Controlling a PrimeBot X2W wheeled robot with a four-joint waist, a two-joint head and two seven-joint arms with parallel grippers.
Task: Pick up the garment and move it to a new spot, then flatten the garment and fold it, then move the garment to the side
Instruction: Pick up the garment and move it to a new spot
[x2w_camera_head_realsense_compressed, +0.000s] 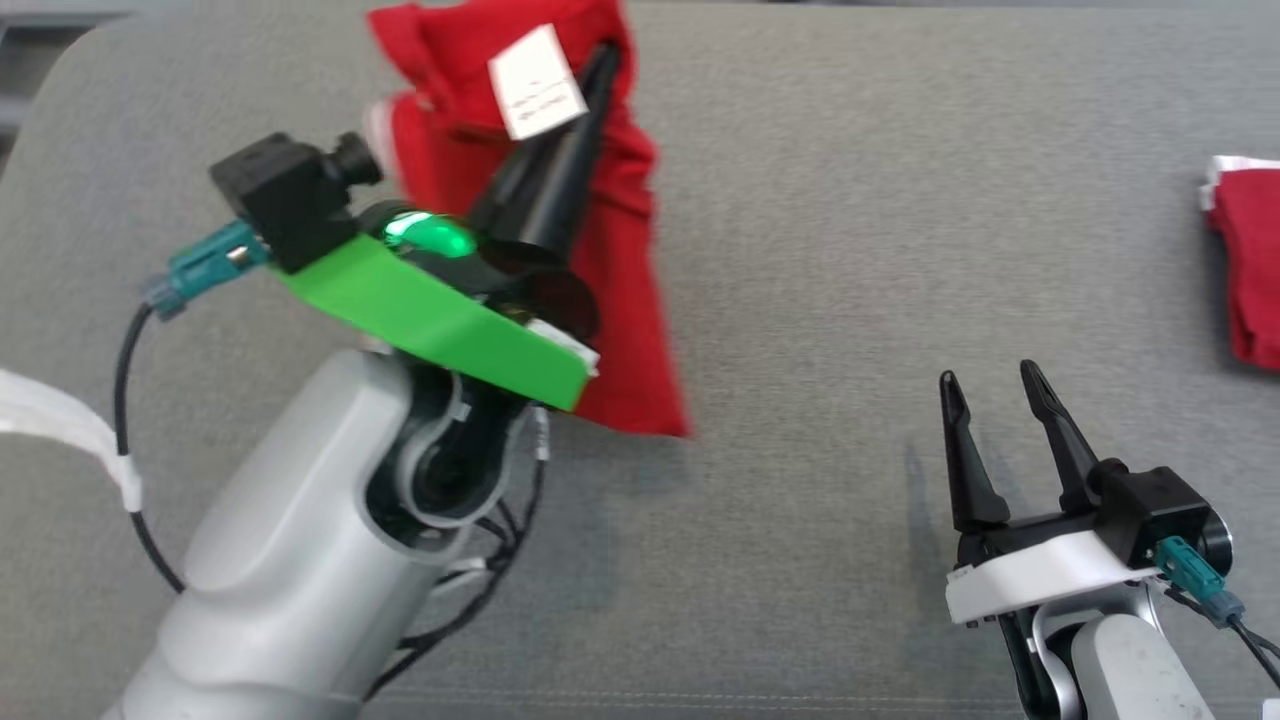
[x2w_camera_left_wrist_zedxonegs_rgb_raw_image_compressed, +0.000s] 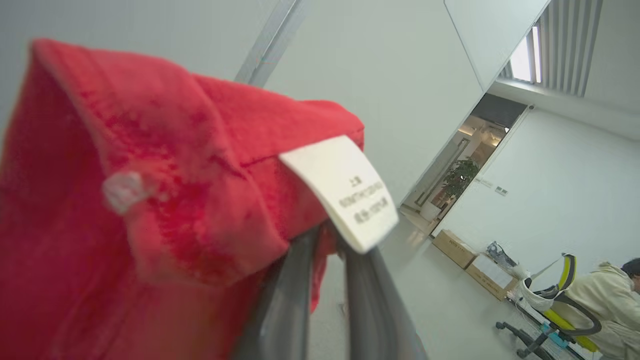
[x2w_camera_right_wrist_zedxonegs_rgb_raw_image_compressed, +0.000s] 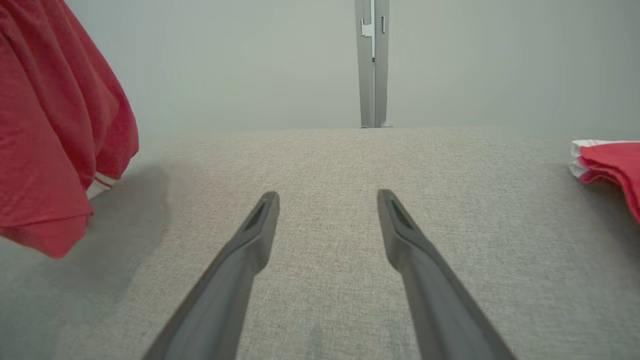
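A red garment (x2w_camera_head_realsense_compressed: 610, 250) with a white label (x2w_camera_head_realsense_compressed: 537, 82) hangs in the air above the grey surface, held up at the upper left of the head view. My left gripper (x2w_camera_head_realsense_compressed: 605, 60) is shut on the garment near that label; in the left wrist view the red cloth (x2w_camera_left_wrist_zedxonegs_rgb_raw_image_compressed: 150, 200) bunches over the closed fingers (x2w_camera_left_wrist_zedxonegs_rgb_raw_image_compressed: 290, 300). The garment's lower edge (x2w_camera_right_wrist_zedxonegs_rgb_raw_image_compressed: 50, 150) hangs at the left of the right wrist view, just above the surface. My right gripper (x2w_camera_head_realsense_compressed: 995, 390) stands open and empty at the lower right, over bare fabric (x2w_camera_right_wrist_zedxonegs_rgb_raw_image_compressed: 325, 200).
A second red garment with white trim (x2w_camera_head_realsense_compressed: 1245, 260) lies folded at the right edge of the grey cushioned surface (x2w_camera_head_realsense_compressed: 850, 200). A person sits in a chair (x2w_camera_left_wrist_zedxonegs_rgb_raw_image_compressed: 600, 305) far off in the room, beside cardboard boxes (x2w_camera_left_wrist_zedxonegs_rgb_raw_image_compressed: 470, 257).
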